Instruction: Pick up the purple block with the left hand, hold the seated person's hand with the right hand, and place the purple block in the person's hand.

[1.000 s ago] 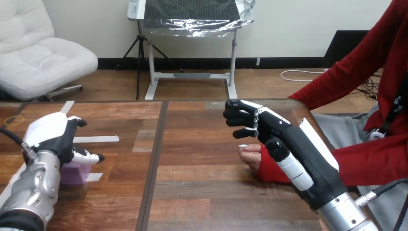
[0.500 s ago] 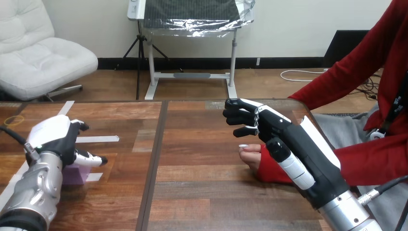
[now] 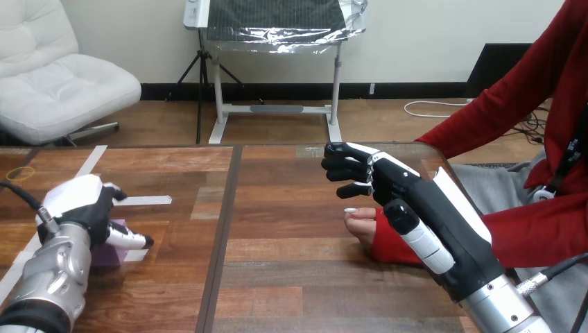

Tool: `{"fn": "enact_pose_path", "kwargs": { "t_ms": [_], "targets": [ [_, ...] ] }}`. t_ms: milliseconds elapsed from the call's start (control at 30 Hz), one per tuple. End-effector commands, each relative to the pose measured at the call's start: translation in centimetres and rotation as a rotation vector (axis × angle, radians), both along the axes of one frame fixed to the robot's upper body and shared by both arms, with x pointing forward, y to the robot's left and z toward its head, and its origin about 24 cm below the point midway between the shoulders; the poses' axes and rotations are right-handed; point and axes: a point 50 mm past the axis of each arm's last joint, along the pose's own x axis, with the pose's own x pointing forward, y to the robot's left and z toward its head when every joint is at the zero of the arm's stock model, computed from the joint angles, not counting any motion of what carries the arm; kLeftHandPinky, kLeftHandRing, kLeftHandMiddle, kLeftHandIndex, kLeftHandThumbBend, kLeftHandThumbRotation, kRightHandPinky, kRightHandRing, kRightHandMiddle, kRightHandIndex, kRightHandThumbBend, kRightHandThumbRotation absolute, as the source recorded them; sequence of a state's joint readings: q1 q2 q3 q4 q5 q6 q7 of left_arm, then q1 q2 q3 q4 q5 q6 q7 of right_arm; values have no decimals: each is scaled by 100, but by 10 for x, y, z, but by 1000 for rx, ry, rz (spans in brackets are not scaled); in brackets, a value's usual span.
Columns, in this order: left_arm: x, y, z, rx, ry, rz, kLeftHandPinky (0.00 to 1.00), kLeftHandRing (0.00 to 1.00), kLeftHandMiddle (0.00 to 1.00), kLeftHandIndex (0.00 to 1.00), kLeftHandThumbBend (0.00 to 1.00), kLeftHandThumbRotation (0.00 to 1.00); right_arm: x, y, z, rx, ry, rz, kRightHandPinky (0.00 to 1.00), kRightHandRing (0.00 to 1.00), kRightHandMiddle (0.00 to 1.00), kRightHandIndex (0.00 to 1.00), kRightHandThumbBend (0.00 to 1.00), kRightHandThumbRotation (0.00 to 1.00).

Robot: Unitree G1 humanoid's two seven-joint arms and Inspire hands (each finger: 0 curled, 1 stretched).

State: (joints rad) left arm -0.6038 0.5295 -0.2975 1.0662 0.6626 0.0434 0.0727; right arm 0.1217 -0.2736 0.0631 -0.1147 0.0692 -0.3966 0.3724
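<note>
Your left hand (image 3: 78, 207) hovers low over the purple block (image 3: 104, 255) on the table (image 3: 277, 277), fingers (image 3: 114, 190) loosely spread and gripping nothing. The block sits under the palm with the thumb lying along its near right edge, so settle it squarely between thumb and fingers before you close, or it may skid away. To the right, your right hand (image 3: 423, 208) hangs with its fingers half bent and empty; the person's hand (image 3: 360, 223) rests on the table beneath those fingers, beside the thumb and apparently apart, so close on it gently.
</note>
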Motion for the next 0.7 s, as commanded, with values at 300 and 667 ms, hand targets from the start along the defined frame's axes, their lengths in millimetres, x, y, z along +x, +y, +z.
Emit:
{"fn": "enact_pose_path", "kwargs": {
  "t_ms": [300, 667],
  "targets": [
    [27, -16, 32, 6, -51, -50, 64, 78, 81, 80, 78, 30, 2, 1, 18, -1, -81, -1, 73, 81, 82, 83, 95, 100],
    [28, -17, 32, 16, -17, -52, 64, 78, 81, 79, 76, 29, 2, 0, 18, 0, -90, -1, 73, 80, 82, 83, 94, 100]
  ]
}}
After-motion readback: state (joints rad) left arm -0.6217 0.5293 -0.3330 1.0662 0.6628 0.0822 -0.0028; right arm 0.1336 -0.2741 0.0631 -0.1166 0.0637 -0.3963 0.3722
